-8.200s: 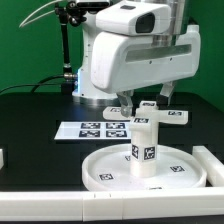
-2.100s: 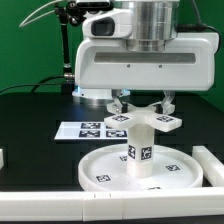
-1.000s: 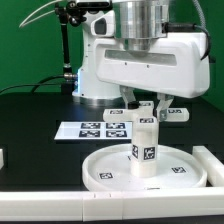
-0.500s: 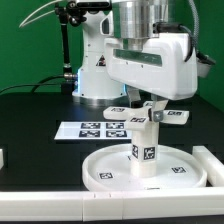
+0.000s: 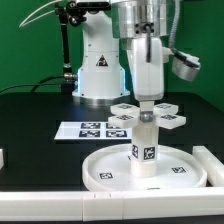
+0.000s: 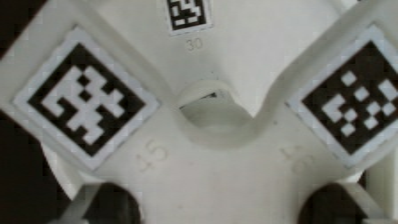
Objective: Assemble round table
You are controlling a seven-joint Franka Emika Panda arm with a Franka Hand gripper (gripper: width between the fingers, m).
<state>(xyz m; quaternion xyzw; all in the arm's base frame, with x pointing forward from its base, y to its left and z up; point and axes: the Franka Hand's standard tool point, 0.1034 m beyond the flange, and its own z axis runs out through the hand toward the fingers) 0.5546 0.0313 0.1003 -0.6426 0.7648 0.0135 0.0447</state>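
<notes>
1. Clearly the step in hand was the fitting of the cross-shaped foot piece [image 5: 147, 113] onto the top of the short leg [image 5: 143, 148], which stood upright at the middle of the round disc [image 5: 103, 170] on the black surface [image 5: 30, 120].
2. In the exterior view the arm came straight down over the foot piece, with the fingers [image 5: 147, 104] at its centre; whether they were closed on it or merely touching could not be told, since the wrist hid them.
3. The wrist view showed two tagged arms of the foot piece [image 6: 214, 150] spreading out very near the camera, and two dark finger pads [image 6: 112, 203] at the edge, with the grip itself out of sight.
4. As a judgement, the next move called for opening the fingers clear of the foot piece, with the leg kept upright.
5. Counted: one disc, one leg, one foot piece with four arms.
6. Also one marker board [image 5: 82, 129] lay flat behind the disc, and one long white bar [image 5: 213, 160] at the exterior view's right.
</notes>
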